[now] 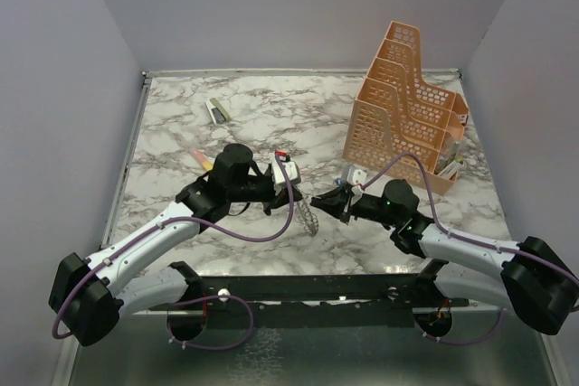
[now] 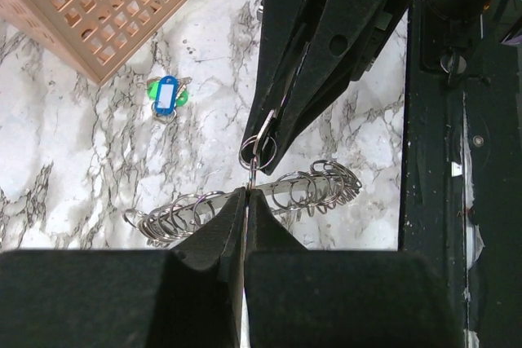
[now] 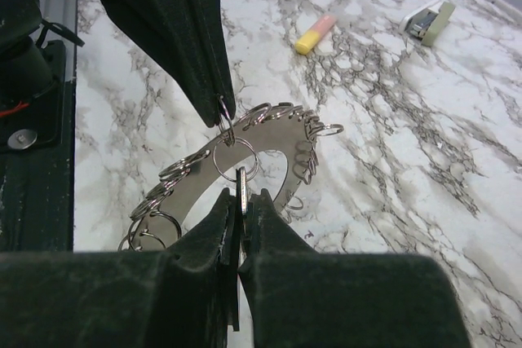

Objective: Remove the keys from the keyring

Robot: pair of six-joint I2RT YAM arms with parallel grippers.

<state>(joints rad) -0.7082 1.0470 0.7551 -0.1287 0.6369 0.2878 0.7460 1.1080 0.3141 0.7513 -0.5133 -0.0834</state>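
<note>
The keyring [image 3: 269, 146] is a flat silvery metal ring rimmed with several small split rings; it hangs tilted above the marble table between both grippers. It also shows in the left wrist view [image 2: 302, 189] and the top view [image 1: 308, 217]. My left gripper [image 2: 247, 195] is shut on the keyring's rim; it shows in the top view [image 1: 297, 196]. My right gripper [image 3: 241, 197] is shut on one thin dark key [image 3: 241, 178], seen edge-on, that hangs from a small split ring [image 3: 235, 159]. The right gripper shows in the top view [image 1: 318, 200]. No other keys can be made out.
An orange mesh file rack [image 1: 407, 115] stands at the back right. A small blue-green tag [image 2: 165, 95] lies on the table near the rack. A yellow-pink highlighter [image 3: 314, 34] and a stapler [image 3: 430, 20] lie at the far left of the table [image 1: 317, 124].
</note>
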